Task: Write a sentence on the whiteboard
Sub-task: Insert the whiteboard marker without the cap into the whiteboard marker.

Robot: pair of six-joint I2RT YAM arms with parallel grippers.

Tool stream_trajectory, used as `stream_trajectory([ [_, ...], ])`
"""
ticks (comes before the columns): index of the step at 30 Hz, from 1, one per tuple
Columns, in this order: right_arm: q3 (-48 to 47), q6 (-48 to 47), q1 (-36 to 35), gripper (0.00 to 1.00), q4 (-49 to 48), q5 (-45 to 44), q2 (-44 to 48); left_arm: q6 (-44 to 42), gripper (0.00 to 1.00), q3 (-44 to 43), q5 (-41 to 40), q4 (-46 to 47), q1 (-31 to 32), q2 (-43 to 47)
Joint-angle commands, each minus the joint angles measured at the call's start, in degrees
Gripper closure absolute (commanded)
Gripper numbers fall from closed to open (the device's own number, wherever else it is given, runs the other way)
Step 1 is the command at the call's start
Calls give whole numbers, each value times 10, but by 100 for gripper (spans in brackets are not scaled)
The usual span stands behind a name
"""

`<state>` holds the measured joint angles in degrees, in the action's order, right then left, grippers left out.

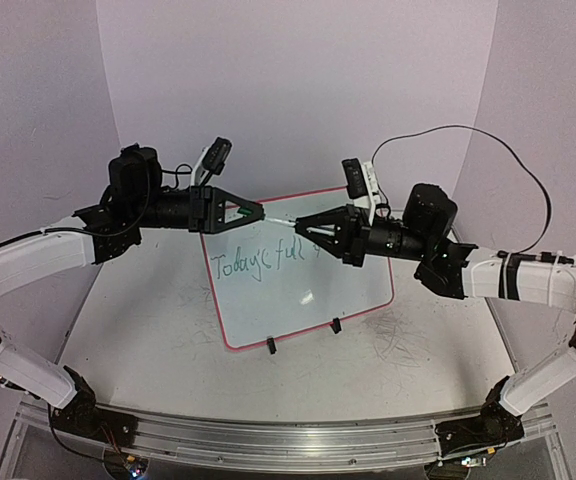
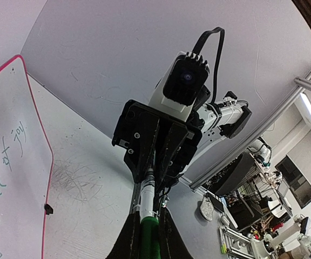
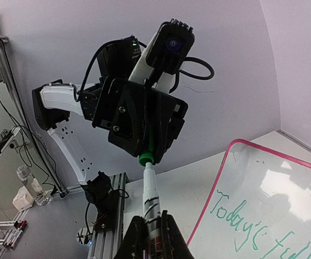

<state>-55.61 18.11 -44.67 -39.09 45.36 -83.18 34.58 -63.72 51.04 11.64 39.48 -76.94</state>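
Observation:
The whiteboard [image 1: 298, 290] with its red-pink frame lies on the table under both grippers. The sentence [image 1: 258, 262] is in green; "Today's full" shows from above, its end hidden by the right arm. My left gripper [image 1: 253, 212] is shut on the green pen cap [image 2: 149, 237]. My right gripper [image 1: 303, 224] is shut on the white pen body [image 3: 151, 194]. The two grippers face each other tip to tip above the board. The pen's tip sits in the mouth of the cap [image 3: 146, 158]. "full of joy." shows in the left wrist view [image 2: 4, 162], "Today's" in the right wrist view [image 3: 236, 213].
Two black clip feet [image 1: 271, 346] [image 1: 336, 325] sit on the board's near edge. Old scribble marks [image 1: 398, 335] cover the table to the right of the board. An aluminium rail [image 1: 268, 440] runs along the near edge. Walls close in on three sides.

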Motion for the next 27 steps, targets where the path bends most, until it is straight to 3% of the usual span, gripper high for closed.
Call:
stream_trajectory([
  [1,-23,38,-25,100,-88,-18,-21,-11,100,0,-10,26,7,13],
  [7,-20,64,-44,100,-152,-36,-32,-23,100,6,-19,27,9,17],
  [21,-29,45,-51,100,-107,-2,-26,-39,100,26,-47,26,8,26],
  [27,-58,80,-59,100,-156,-17,-80,-38,100,10,-20,27,16,16],
])
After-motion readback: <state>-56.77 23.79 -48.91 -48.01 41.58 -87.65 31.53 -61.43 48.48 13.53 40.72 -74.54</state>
